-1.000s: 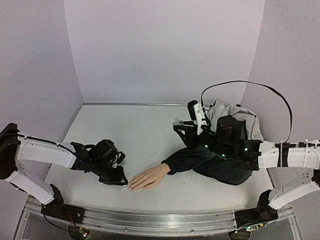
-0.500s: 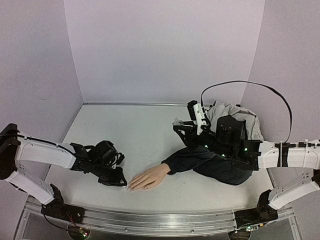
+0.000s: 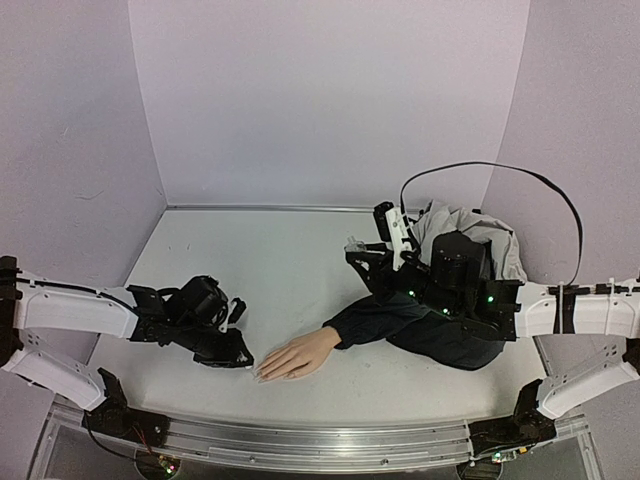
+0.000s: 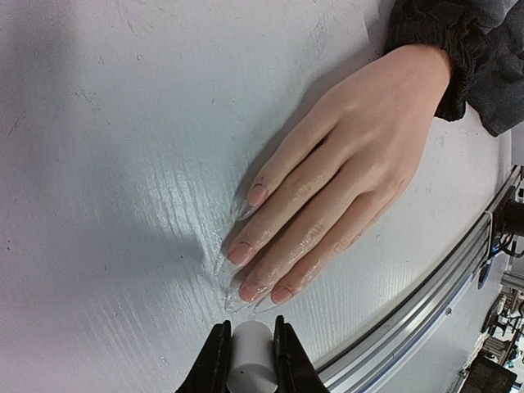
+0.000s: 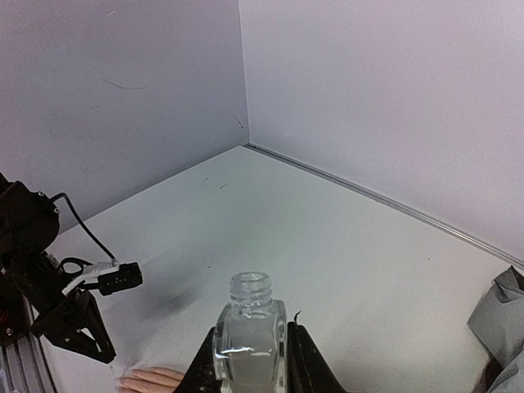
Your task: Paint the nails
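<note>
The peach mannequin hand [image 3: 300, 354] lies palm down on the white table, its dark navy sleeve [image 3: 400, 318] running right. Its nails [image 4: 240, 253] are pale pink with long clear tips, and the fingers look glossy. My left gripper [image 3: 238, 358] sits just left of the fingertips. In the left wrist view it [image 4: 248, 334] is shut on a white cylindrical brush handle [image 4: 250, 360] that points at the fingertips; the brush tip is hidden. My right gripper [image 3: 362, 252] is raised above the sleeve and shut on a small clear glass bottle [image 5: 248, 326], upright and uncapped.
A grey cloth [image 3: 470, 235] is bunched at the back right behind the right arm. A black cable [image 3: 500, 170] loops above it. The metal rail [image 3: 320, 440] runs along the table's front edge, close to the hand [image 4: 426, 286]. Walls enclose the left, back and right.
My left arm has sunk and drawn slightly left, with its gripper staying by the fingertips. The right arm, the bottle and the hand have not moved.
</note>
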